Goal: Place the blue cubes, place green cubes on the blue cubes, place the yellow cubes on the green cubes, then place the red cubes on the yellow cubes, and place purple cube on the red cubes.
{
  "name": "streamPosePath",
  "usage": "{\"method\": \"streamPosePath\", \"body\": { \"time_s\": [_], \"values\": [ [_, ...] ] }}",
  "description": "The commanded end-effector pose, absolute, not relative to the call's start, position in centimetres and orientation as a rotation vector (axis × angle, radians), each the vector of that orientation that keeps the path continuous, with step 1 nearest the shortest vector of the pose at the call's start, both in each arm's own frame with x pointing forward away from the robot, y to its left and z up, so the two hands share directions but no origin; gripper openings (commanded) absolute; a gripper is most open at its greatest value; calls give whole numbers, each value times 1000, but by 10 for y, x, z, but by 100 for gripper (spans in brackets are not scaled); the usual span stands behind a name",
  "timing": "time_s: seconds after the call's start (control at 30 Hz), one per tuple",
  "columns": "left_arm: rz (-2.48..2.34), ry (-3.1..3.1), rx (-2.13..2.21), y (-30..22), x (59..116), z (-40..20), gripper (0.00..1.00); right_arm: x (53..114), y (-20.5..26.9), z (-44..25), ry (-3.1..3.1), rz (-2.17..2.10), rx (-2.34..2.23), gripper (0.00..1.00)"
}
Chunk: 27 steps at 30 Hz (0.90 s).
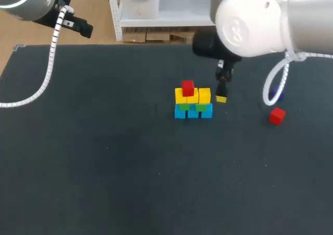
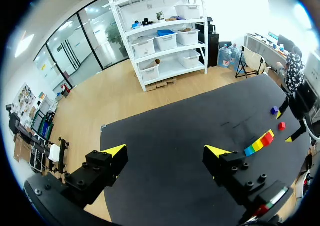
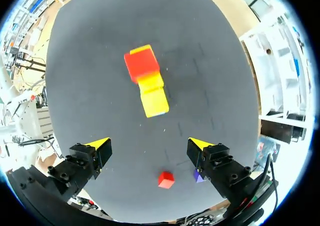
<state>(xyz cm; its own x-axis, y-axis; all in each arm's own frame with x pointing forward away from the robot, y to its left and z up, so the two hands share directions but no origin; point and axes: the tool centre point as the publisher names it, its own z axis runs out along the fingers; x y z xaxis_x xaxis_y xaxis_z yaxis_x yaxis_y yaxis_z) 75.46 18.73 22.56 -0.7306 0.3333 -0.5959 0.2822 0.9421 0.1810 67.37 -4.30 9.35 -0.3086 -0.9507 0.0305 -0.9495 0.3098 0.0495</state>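
Black tabletop [image 1: 104,167] carries the cube stack [image 3: 150,92] ahead of the released, empty right jaws.

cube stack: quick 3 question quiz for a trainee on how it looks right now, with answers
1. True or false: the right gripper holds a cube in its jaws.
2. Which colour tops the stack? A red, B purple, C green.
3. Fill in: in the head view, the loose red cube lies on the table to the stack's ___ side.

Key: 1 false, the jaws are open and empty. 2 A. 3 right.
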Motion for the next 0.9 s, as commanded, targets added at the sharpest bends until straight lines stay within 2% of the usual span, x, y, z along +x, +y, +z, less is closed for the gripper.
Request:
{"method": "streamPosePath", "body": {
  "time_s": [0.03, 0.9],
  "values": [
    [101, 2434, 437, 188, 754, 226, 100, 663, -64, 86, -2536, -29, 1803, 100],
    [101, 2434, 437, 188, 754, 226, 100, 607, -159, 37, -2773, -28, 1381, 100]
  ]
}}
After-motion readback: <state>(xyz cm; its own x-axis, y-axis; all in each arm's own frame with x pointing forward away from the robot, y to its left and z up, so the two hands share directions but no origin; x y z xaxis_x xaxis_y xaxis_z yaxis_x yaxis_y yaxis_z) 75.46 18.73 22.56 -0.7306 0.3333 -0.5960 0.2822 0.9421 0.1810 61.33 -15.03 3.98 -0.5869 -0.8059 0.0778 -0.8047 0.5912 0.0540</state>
